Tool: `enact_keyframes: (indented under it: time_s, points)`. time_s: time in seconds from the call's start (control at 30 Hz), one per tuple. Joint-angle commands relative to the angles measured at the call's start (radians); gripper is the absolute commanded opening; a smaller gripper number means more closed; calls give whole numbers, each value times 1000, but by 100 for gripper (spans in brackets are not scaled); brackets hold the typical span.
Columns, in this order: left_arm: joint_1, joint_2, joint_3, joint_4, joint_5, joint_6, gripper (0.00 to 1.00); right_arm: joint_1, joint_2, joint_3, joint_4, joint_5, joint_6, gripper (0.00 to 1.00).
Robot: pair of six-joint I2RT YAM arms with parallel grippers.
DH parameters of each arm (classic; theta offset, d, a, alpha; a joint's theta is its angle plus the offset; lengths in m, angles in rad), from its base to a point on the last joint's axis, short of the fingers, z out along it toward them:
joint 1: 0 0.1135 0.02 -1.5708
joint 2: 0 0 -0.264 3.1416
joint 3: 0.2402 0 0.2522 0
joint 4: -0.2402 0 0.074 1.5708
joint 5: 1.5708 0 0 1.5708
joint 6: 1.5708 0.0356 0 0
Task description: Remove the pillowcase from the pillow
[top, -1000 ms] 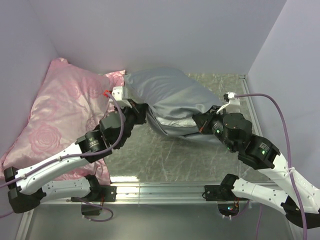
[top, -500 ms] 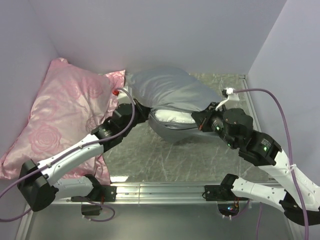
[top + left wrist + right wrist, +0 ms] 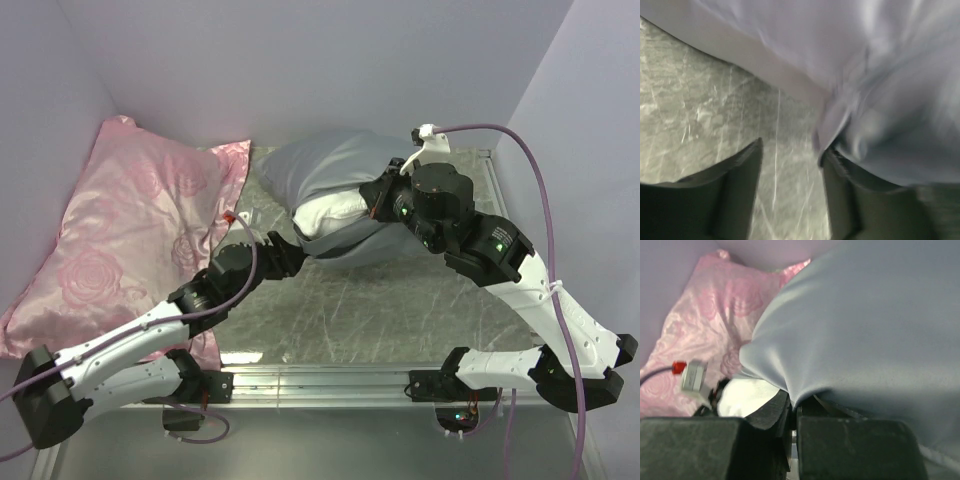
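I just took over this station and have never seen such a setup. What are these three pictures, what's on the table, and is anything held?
Two robot arms sit at the near edge of the table. The wide picture looks down from above and behind them; the other two come from wrist cameras. A white pillow lies partly out of its grey-blue pillowcase, beside a pink rose-patterned pillow. The right gripper is shut on the pillowcase's edge. The left gripper is open near the white pillow and seems to hold nothing.
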Motion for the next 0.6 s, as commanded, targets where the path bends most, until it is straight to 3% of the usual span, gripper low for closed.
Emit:
enact_keyframes:
  time_s: [0.0,0.07,0.23,0.4,0.57]
  points:
    - [-50,-77,18,-160,15,84,61,-4,-7,109,234,63,-12,0]
    - [-76,-149,29,-181,13,90,68,-4,6,124,222,66,-12,0]
    - [-82,-287,84,-248,46,118,69,-4,13,123,226,69,-13,0]
    - [-86,-329,196,-262,118,171,67,-5,35,135,212,66,-12,0]
    - [-89,-309,369,-245,64,240,75,-4,26,83,228,56,-6,0]
